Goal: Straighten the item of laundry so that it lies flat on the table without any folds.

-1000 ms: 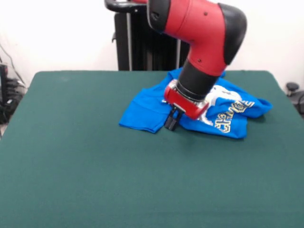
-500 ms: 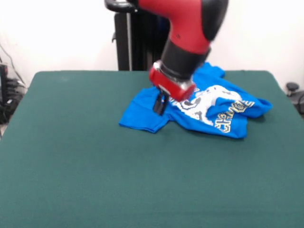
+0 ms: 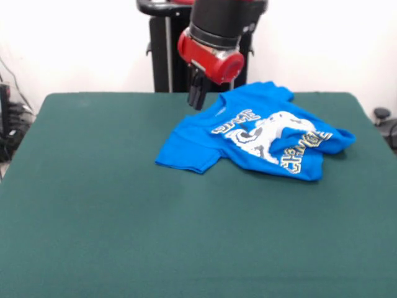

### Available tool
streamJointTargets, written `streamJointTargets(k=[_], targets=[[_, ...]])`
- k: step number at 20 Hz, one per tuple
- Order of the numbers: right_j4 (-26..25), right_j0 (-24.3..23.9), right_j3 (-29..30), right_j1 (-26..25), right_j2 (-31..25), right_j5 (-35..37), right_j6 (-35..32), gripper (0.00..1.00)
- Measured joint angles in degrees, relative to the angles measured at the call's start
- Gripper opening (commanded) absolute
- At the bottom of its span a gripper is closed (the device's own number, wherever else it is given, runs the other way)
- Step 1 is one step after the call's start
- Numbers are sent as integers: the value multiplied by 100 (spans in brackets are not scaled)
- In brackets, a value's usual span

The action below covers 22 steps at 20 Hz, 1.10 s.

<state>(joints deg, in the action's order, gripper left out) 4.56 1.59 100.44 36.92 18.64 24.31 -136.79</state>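
Blue T-shirt [image 3: 260,133] lies rumpled on the green table [image 3: 124,217], end effector [image 3: 196,99] above.

Bright blue T-shirt [image 3: 260,133] with white-and-yellow lettering lies rumpled and folded on the green table [image 3: 124,217].

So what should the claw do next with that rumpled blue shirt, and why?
Probably come back down onto the T-shirt's bunched right side and drag it outward. The claw hangs clear above the table, holding nothing, while the lettering is creased and folded there.
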Motion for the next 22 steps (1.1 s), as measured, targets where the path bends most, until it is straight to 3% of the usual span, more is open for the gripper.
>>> streamJointTargets(k=[11, 22], targets=[[-231, -271, 257, -243, -353, -659, 0, 0], [-438, -226, 278, -720, -436, -1278, 0, 0]])
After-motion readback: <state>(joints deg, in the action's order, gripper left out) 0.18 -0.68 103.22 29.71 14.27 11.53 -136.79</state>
